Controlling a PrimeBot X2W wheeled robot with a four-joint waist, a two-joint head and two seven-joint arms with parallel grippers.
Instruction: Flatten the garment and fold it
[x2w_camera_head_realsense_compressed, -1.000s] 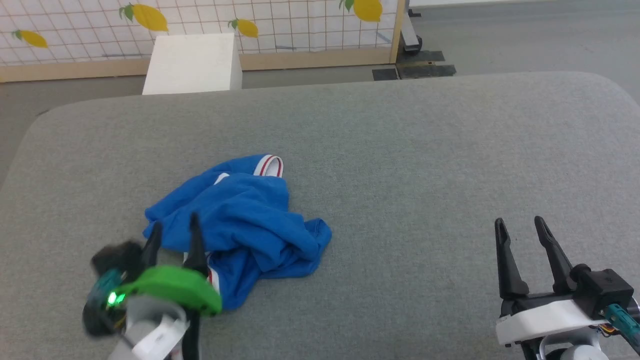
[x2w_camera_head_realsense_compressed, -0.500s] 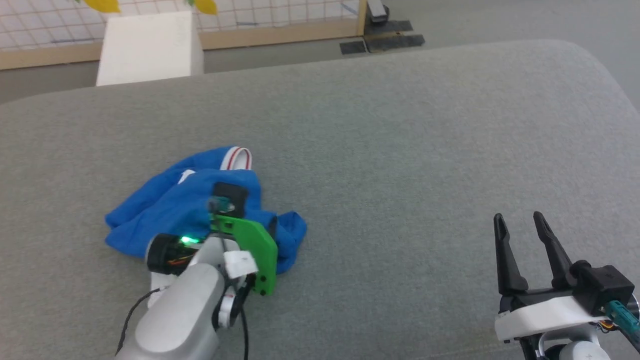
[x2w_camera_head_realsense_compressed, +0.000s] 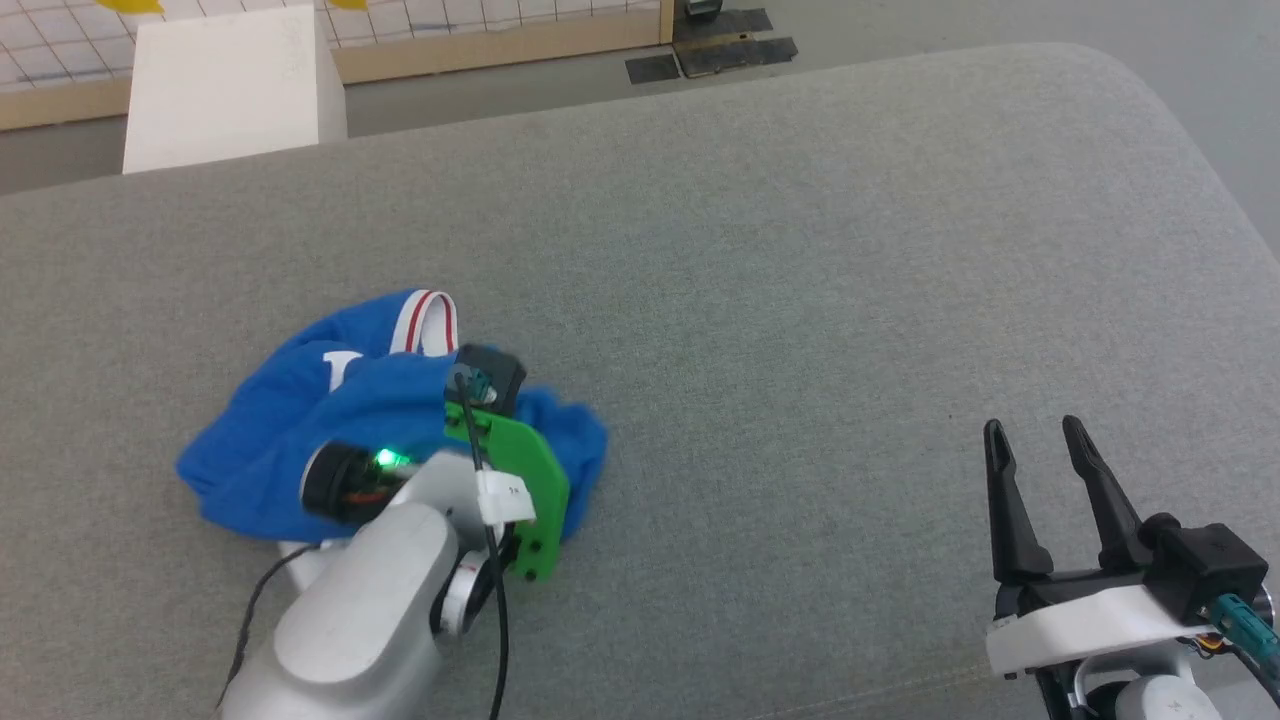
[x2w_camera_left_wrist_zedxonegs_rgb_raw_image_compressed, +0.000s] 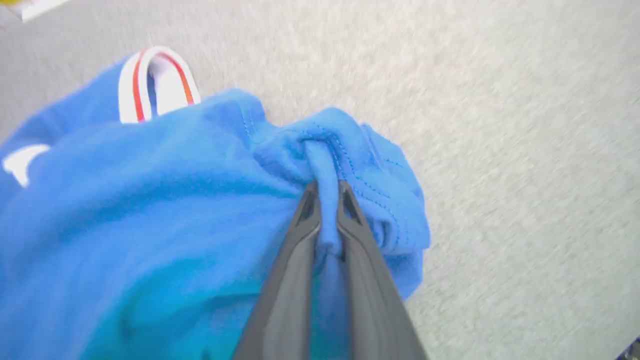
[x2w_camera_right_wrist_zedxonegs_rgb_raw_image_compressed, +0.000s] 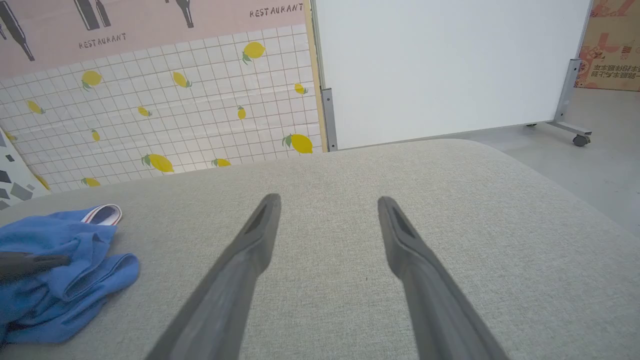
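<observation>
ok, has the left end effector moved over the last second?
Yes. Against the striped trim of the shirt, the left end effector went from the shirt's near-left edge over to its right side, now shut on a fold.

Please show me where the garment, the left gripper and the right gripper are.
garment (x2w_camera_head_realsense_compressed: 250, 445): head view, on its crumpled blue body.
left gripper (x2w_camera_left_wrist_zedxonegs_rgb_raw_image_compressed: 328, 188): left wrist view, between fingertips pinching a blue fold.
right gripper (x2w_camera_right_wrist_zedxonegs_rgb_raw_image_compressed: 328, 200): right wrist view, between its spread fingertips.

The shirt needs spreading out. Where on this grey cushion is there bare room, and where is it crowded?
Widest bare stretch: the grey cushion between the garment and the open right tool, up to the far edge. A narrower strip lies beyond the garment, toward the white box. Crowded: near left, where the left tool pinches the garment.
</observation>
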